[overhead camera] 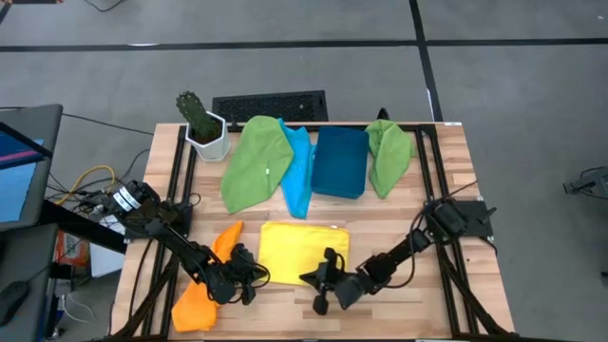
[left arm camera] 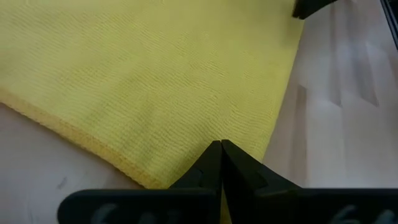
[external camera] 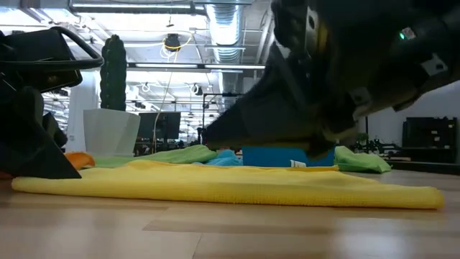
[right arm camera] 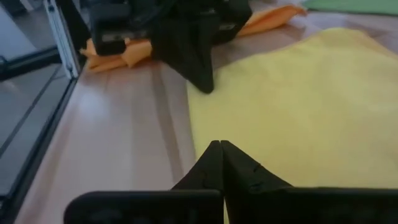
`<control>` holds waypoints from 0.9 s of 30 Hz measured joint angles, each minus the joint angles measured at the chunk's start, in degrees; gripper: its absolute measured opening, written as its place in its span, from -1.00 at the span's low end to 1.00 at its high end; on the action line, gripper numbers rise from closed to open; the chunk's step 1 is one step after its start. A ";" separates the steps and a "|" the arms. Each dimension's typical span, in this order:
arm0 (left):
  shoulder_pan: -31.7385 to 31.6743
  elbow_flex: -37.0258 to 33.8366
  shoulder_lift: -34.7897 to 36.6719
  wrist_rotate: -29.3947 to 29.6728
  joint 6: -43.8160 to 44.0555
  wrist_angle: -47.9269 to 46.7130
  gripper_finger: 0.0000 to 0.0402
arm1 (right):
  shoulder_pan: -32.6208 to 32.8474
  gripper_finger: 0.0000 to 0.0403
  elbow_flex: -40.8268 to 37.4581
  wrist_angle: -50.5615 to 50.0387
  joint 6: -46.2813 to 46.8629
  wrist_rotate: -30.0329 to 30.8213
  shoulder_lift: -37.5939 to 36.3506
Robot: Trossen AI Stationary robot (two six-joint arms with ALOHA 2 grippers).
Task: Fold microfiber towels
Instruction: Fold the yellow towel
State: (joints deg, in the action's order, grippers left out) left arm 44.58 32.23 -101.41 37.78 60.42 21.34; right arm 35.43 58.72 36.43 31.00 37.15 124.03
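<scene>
Near the bottom centre of the high view, a flat rectangular yellow microfiber towel (overhead camera: 304, 249) lay spread on the pale wooden table (overhead camera: 456, 190). The left gripper (overhead camera: 249, 277) sat at the towel's lower left corner, its two dark fingers (left arm camera: 211, 165) pressed together on the yellow edge. The right gripper (overhead camera: 318, 278) sat at the middle of the near edge, its fingers (right arm camera: 214, 163) likewise together just above the towel; whether the left one truly pinched the cloth could not be told.

A crumpled orange microfiber towel (overhead camera: 204, 290) lay in the lower left of the frame, partly under the left arm. Across the upper middle, a green microfiber towel (overhead camera: 255, 161) overlapped a light blue microfiber towel (overhead camera: 299, 176), which lay just beside a rigid dark blue rectangular bin (overhead camera: 340, 161). A second green towel (overhead camera: 388, 152) lay just right of the bin. A small cactus in a white pot (overhead camera: 204, 128) stood at the upper left of the table, with a black keyboard (overhead camera: 271, 104) beside it.
</scene>
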 joint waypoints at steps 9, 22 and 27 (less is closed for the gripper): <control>-2.93 -0.04 2.54 0.13 -4.73 0.14 -1.00 | 0.60 -0.89 -0.32 0.58 3.40 -1.96 4.28; -0.60 0.06 8.79 5.79 -11.84 11.39 -1.00 | 0.18 -0.89 0.00 -0.57 4.55 -1.12 4.76; -1.01 0.02 3.31 4.68 -9.63 10.46 -1.00 | 0.14 -0.92 -0.14 0.41 3.93 -1.13 4.77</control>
State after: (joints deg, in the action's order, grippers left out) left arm 43.58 32.25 -98.09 42.47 50.79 31.80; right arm 35.57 58.58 36.84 34.94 36.02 128.80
